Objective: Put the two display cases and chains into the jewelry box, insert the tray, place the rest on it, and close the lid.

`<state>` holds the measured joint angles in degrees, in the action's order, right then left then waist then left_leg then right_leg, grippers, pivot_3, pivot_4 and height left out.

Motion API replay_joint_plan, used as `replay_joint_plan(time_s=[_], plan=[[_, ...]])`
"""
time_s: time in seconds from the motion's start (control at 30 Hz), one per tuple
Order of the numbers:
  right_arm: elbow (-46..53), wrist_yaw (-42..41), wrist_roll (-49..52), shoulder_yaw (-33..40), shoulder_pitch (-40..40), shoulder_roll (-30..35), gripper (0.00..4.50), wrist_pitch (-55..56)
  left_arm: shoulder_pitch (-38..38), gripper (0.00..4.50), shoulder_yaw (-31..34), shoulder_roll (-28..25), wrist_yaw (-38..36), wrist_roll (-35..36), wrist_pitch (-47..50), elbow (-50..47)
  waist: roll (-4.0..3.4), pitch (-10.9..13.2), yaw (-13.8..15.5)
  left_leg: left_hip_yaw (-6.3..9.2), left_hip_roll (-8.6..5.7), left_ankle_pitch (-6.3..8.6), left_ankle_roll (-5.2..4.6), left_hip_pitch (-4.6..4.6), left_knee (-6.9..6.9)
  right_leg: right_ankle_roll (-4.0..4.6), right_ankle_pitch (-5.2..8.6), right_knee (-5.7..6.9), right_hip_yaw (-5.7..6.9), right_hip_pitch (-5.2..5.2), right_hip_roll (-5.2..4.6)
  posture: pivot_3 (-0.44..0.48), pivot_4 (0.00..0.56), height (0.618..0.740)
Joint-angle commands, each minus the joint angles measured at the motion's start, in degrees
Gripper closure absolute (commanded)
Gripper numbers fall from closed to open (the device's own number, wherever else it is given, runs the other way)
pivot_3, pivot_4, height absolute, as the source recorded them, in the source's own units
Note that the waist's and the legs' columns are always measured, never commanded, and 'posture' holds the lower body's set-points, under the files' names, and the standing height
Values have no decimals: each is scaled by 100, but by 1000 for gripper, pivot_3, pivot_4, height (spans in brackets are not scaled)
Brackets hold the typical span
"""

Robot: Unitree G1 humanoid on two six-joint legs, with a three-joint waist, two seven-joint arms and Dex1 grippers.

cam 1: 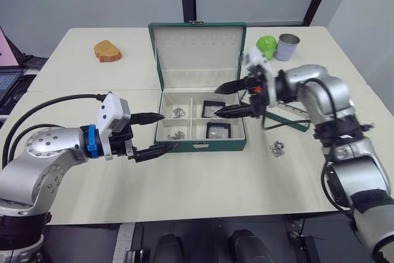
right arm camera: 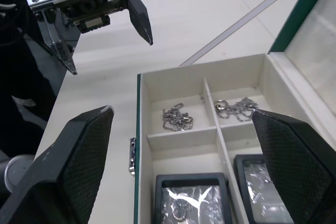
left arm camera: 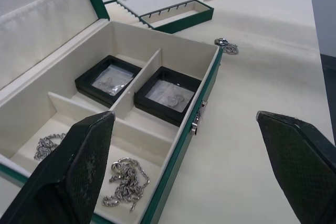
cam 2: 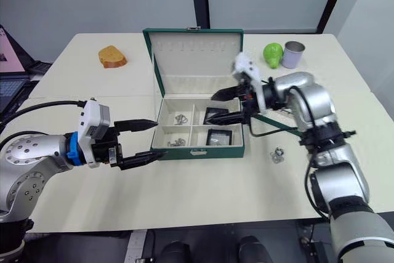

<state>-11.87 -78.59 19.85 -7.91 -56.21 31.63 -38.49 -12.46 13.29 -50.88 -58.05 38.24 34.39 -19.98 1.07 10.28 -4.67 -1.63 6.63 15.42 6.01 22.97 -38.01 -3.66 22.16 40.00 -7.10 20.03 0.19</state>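
Left gripper (cam 1: 159, 132) jaws apart, jewelry box (cam 1: 200, 145) unlabelled, holding display cases (cam 1: 218, 130)

A matt green jewelry box (cam 1: 200, 145) is lined with cream cloth; shiny metal chains (left arm camera: 125, 182) and glossy-windowed black display cases (left arm camera: 167, 94) are held inside.

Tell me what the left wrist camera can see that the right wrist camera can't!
Left wrist camera: the tray lying on the table beyond the box, and the little cluster of silvery rings near it.

Right wrist camera: the left gripper hanging open over the table beside the box.

Both: the open jewelry box with its clasp, the two display cases side by side in neighbouring compartments, and the two chains, each in its own compartment.
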Motion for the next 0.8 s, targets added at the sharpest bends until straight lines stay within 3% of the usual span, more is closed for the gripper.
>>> replay_joint_plan(time_s=[0.03,0.27,0.43,0.6,0.8], plan=[[731,222,378,793,650,513,50,-43,177,0,584,-45,212,47,42,187,0,0,-2,0,-1,0,0,0,3,0,0,0,-1,1,0,0,150,740],[1432,1145,616,1950,2399,1043,50,48,836,0,1229,75,681,-249,-147,527,1,0,-25,-3,-1,0,-1,-2,14,0,0,-3,-11,-6,6,0,150,740],[1580,2327,753,2873,3357,589,50,318,1074,0,1581,578,1444,-546,-495,686,1,0,-5,-6,0,0,0,-3,14,0,0,-4,-12,-8,6,0,150,740],[1826,3172,599,3248,4384,-25,50,1021,1167,0,1776,1187,2249,-879,-921,773,3,-2,40,-5,-1,0,1,-4,13,0,0,-6,-12,-19,5,0,150,740],[1505,4028,616,3500,4682,-443,50,1593,1268,0,1819,1777,3014,-1367,-1570,1015,3,-2,80,-8,-3,0,2,-9,13,0,0,-2,-13,-21,3,0,150,740]])
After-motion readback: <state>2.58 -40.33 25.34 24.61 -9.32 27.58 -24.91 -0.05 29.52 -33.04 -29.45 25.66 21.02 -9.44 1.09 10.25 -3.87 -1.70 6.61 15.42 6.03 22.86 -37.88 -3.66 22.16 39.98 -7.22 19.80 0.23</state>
